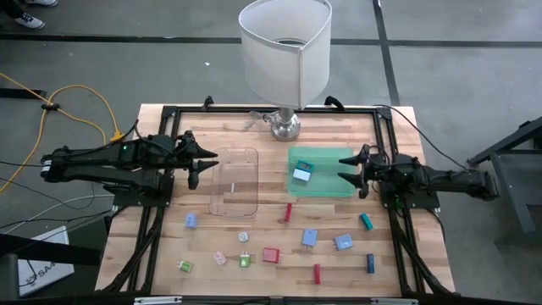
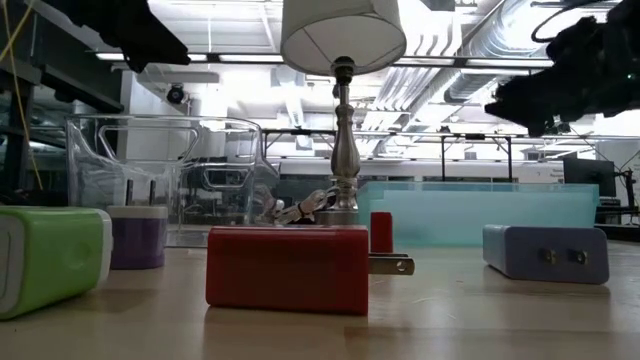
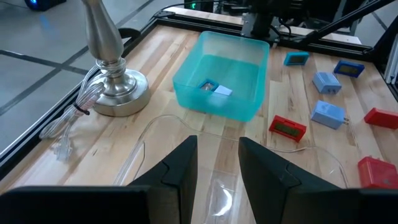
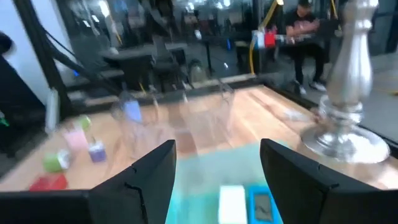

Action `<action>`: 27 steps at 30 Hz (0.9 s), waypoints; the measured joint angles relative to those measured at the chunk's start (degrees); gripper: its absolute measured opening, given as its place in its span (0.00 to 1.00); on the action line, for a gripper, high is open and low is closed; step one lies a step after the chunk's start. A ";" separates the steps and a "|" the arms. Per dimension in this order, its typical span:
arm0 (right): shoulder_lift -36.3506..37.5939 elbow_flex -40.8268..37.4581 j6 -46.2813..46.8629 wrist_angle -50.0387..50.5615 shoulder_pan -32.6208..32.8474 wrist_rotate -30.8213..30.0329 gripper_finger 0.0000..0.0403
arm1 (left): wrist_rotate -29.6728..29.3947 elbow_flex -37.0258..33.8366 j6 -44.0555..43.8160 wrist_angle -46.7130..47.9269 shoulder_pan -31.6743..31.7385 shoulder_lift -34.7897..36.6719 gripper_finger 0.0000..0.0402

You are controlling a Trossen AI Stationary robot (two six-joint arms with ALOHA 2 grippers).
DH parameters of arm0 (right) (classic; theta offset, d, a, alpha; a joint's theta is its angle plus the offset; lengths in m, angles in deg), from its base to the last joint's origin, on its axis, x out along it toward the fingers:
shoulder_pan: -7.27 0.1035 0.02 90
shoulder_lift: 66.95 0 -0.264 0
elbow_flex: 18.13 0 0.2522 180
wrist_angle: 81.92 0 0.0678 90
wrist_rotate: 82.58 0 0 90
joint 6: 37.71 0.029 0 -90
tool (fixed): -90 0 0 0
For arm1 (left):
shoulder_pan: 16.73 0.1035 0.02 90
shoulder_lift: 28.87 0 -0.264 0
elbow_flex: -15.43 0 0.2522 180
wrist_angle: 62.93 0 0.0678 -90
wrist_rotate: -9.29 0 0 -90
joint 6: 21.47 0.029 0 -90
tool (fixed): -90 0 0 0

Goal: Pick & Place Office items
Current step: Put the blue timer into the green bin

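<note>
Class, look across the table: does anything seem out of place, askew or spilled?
Nothing is spilled or damaged. The oddity is a table lamp standing at the table's far edge, its cable bundled by the base. One white piece lies in the green tray; others lie scattered.

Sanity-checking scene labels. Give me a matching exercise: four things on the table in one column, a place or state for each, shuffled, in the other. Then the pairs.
Things:
1. lamp
2. clear tray
3. green tray
4. red charger block

Places or states:
A. holds a small blue item and a white one
B. stands at the table's far edge, between the two arms
C. lies on bare wood near the front edge
D. empty, beside the left gripper

Pairs: 1-B, 2-D, 3-A, 4-C
</note>
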 joint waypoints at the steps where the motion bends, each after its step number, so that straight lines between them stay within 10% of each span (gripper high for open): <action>1: -0.82 0.56 -0.36 -0.11 0.32 -0.65 0.55 | 0.00 0.00 0.00 0.00 -0.01 0.01 0.27; 14: -18.43 15.18 0.38 9.35 9.33 -9.65 0.55 | 0.00 0.00 0.00 0.00 0.01 -0.01 0.27; 27: -34.95 30.78 25.47 30.96 24.57 -17.07 0.55 | 0.00 0.00 0.03 0.00 0.01 -0.01 0.27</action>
